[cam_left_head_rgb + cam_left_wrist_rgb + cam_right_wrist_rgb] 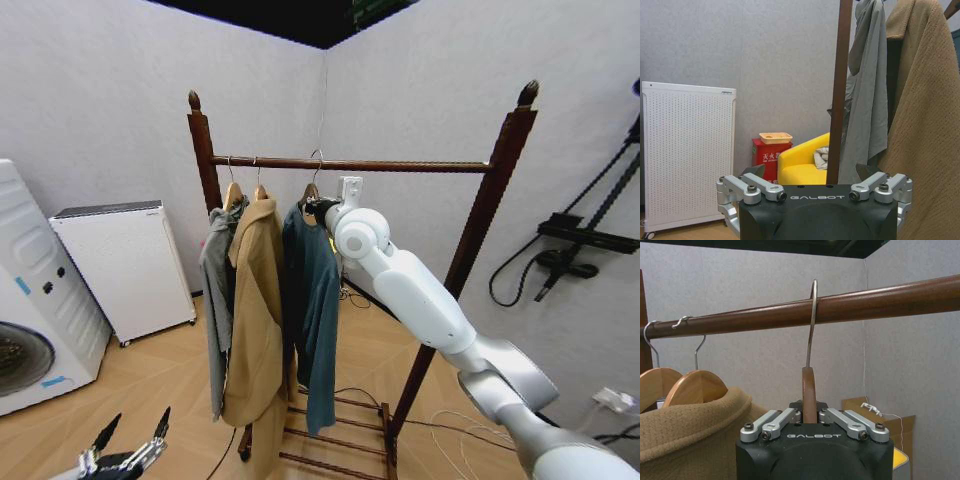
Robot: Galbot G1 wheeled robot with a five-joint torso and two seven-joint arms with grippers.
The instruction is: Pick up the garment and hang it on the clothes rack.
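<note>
Hanging from the top bar of the clothes rack (350, 164) you have the garment (312, 300), its hanger hook (812, 320) over the bar, rightmost of three beside the tan coat (255, 320) and grey garment (217, 300). Your right gripper (809, 416) sits raised at the bar, fingers clamped on the wooden hanger (809, 392). Your left gripper (125, 450) is parked low near the floor, fingers spread and holding nothing. White appliance (125, 265) stands against the wall.

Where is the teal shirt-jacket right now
In the head view the garment hangs on the clothes rack, hook over the top bar, rightmost of three, beside the tan coat. The right gripper has its jaws closed on the hanger.
</note>
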